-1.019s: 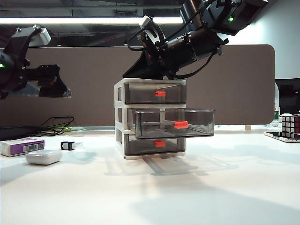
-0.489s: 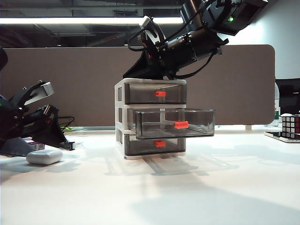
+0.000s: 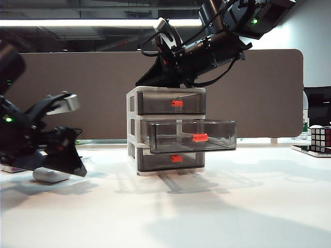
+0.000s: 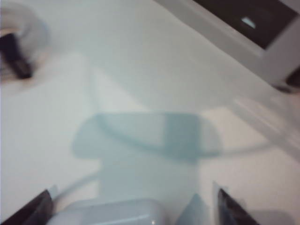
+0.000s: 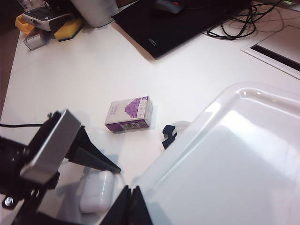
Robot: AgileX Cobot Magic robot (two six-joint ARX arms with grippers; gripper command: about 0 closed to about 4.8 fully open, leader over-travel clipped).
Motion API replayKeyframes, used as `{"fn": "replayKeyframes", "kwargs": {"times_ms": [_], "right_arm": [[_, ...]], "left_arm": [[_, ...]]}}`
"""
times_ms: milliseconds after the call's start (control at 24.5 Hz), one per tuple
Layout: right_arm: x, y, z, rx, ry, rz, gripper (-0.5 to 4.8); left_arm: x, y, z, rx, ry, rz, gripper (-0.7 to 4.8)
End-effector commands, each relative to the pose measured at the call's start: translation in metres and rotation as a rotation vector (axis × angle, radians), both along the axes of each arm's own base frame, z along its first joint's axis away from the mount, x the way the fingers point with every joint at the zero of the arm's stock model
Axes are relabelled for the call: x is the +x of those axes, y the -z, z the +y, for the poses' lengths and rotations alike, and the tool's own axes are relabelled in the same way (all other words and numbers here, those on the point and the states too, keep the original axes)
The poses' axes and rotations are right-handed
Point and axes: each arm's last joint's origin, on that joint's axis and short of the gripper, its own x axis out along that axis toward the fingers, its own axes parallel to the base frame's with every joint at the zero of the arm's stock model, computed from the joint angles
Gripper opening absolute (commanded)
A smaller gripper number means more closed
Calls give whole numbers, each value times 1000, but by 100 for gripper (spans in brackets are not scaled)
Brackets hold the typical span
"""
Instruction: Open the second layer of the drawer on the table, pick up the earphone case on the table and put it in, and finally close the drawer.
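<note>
Judging progress, you have the second layer [image 3: 192, 136] pulled out of the drawer [image 3: 132, 129]; the case [image 3: 50, 175] lies on the surface [image 3: 217, 206], not yet picked up, with closing to follow. Your left claw [image 4: 133, 206] hangs wide over it. Your right claw [image 5: 131, 206], pinched narrow, rests on the drawer top. Count three trays, one case, one purple box [image 5: 129, 114], one black clip [image 5: 168, 134].

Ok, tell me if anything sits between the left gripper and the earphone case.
Nothing visible does. The left gripper, jaws open, is right over the earphone case on the table, with the purple box and black clip near the case.
</note>
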Motion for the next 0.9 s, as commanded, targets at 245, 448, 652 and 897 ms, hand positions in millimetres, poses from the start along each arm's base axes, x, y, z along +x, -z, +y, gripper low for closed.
{"fn": "replayKeyframes", "kwargs": {"times_ms": [245, 448, 652, 897], "right_arm": [[-4, 22, -2, -67, 19, 137, -1], [-6, 25, -3, -83, 19, 170, -1], [-6, 26, -3, -88, 19, 180, -1], [-7, 27, -3, -93, 19, 190, -1]], "left_arm": [[-8, 13, -3, 181, -128, 85, 479], [-11, 16, 2, 135, -96, 155, 479], [-16, 20, 5, 134, -84, 205, 479], [-23, 26, 6, 137, -82, 220, 479]]}}
